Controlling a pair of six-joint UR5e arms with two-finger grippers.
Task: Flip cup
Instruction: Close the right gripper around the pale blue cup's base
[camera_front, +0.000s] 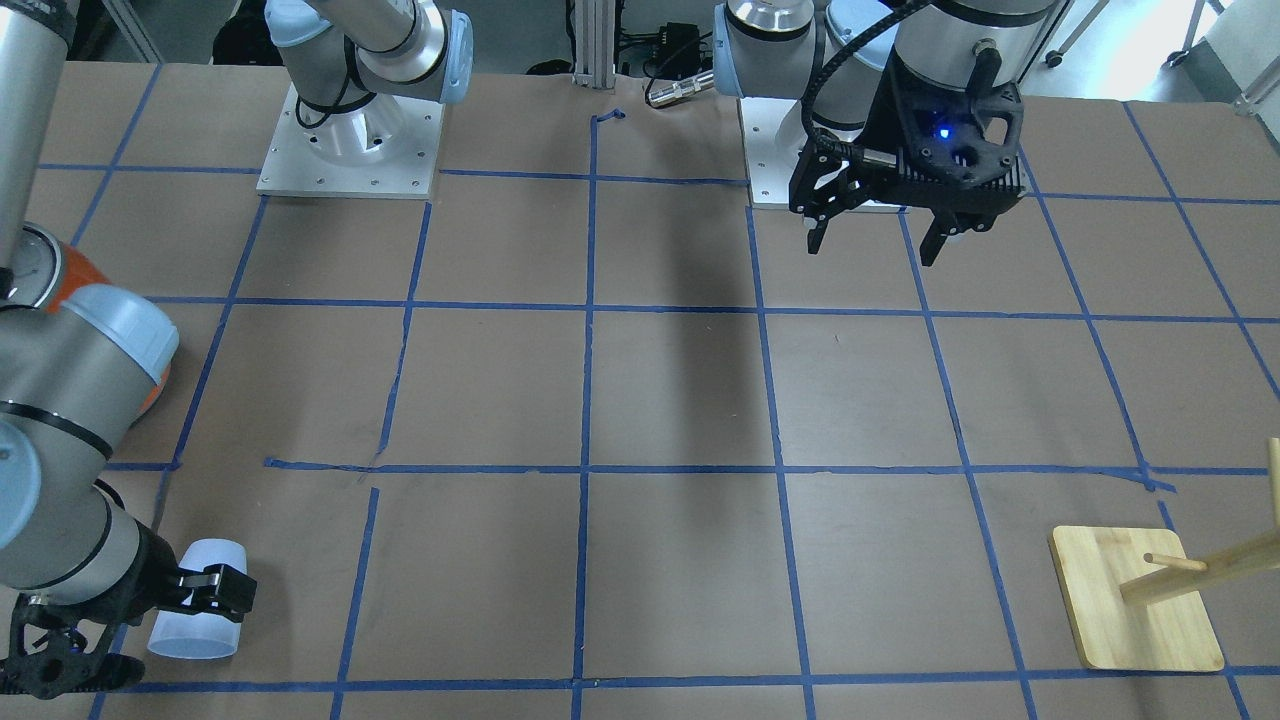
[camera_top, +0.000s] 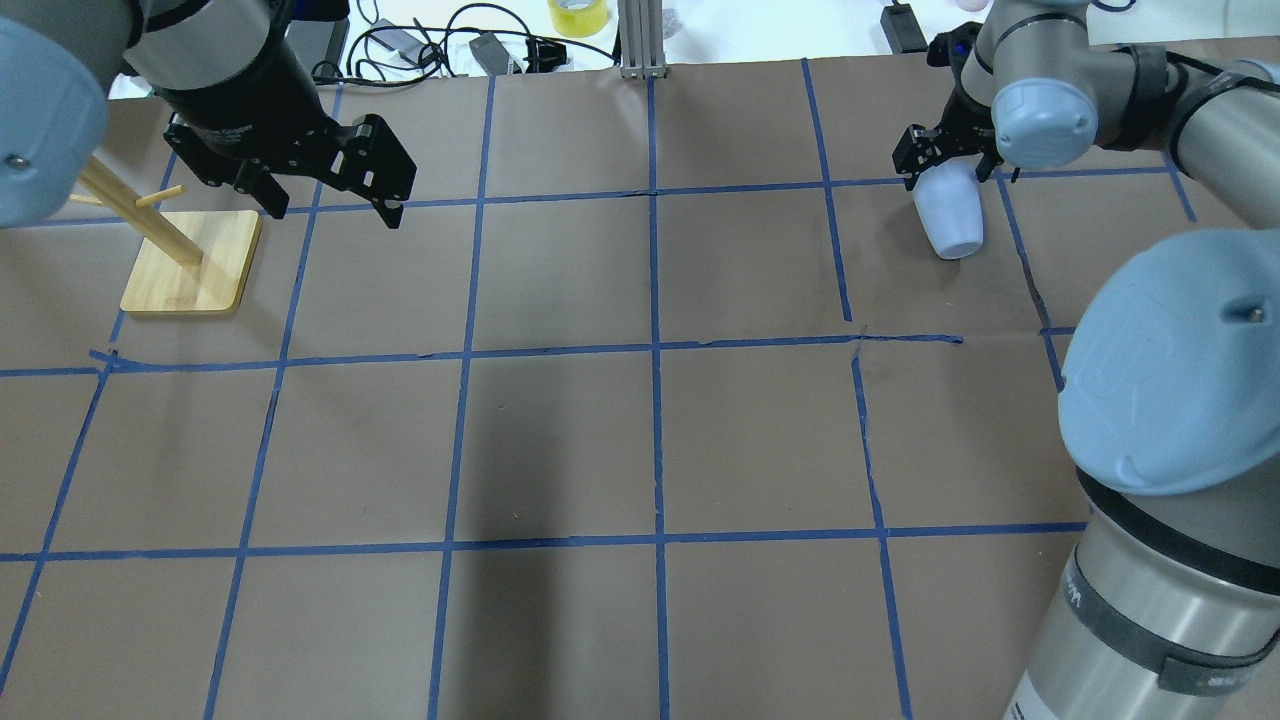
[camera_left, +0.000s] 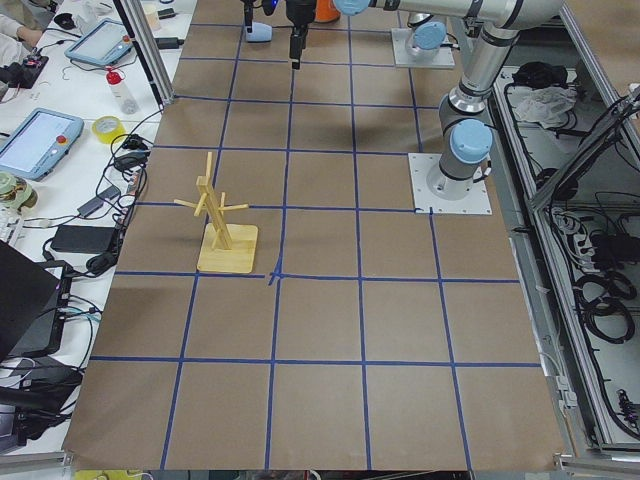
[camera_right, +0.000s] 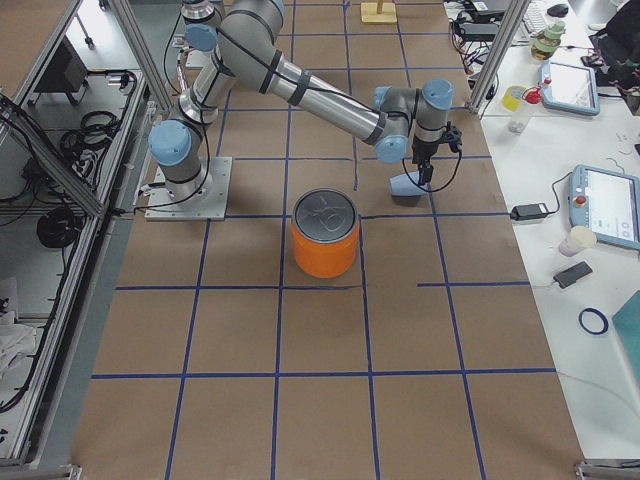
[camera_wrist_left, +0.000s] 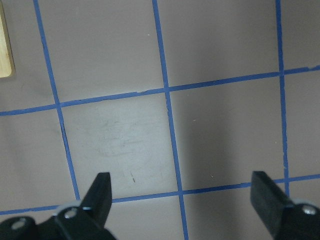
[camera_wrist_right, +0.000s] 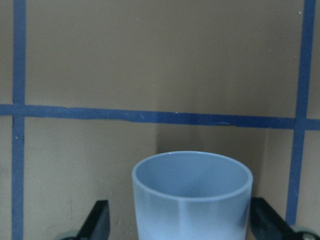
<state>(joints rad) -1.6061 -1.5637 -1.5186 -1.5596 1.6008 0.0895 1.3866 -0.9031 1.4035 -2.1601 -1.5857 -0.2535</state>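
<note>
My right gripper (camera_top: 947, 165) sat spread around the cup (camera_top: 950, 220), left gripper (camera_wrist_left: 182, 200) spread too; figured I'd squeeze mid-wall gently before rolling.

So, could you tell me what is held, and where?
Nothing: the right pincer, open, straddles the cup near its rim; the left pincer is empty.
</note>
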